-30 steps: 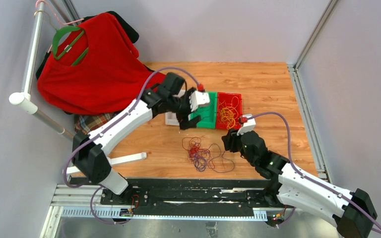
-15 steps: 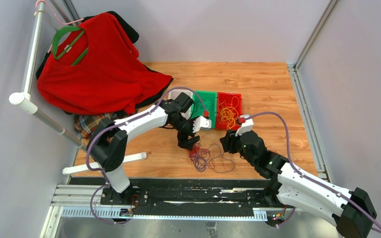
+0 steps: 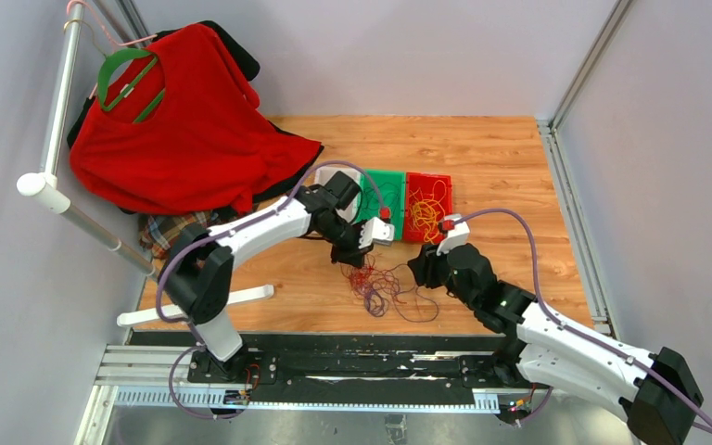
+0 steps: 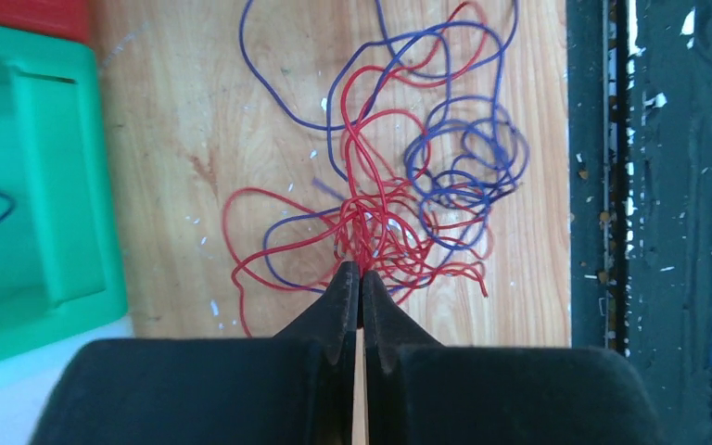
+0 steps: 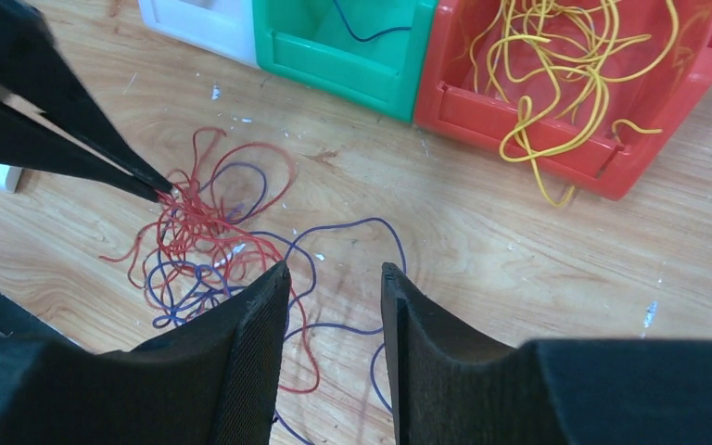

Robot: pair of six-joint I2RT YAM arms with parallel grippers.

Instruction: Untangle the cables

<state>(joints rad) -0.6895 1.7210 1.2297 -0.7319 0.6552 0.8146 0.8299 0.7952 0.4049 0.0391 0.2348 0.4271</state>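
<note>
A tangle of thin red and purple cables [image 3: 382, 287] lies on the wooden table in front of the bins. My left gripper [image 4: 360, 270] is shut, and its tips pinch red strands at the knot of the cables [image 4: 399, 209]. The right wrist view shows those same tips [image 5: 160, 190] meeting the red cables [image 5: 206, 243]. My right gripper [image 5: 334, 271] stands open just right of the tangle, low over a loose purple loop, holding nothing. Yellow cables [image 5: 556, 74] fill the red bin [image 3: 427, 232]. One purple cable lies in the green bin [image 5: 334, 57].
A white bin [image 5: 206, 28] stands left of the green one. A red shirt on a green hanger [image 3: 171, 120] hangs from the white rack [image 3: 56, 102] at back left, over plaid cloth [image 3: 169, 228]. A white bar [image 3: 241, 297] lies front left. A black rail [image 4: 677, 222] runs along the near edge.
My left arm swung from over the bins down to the tangle and its jaws went from open to shut on the red strands. The right gripper edged left and narrowed slightly.
</note>
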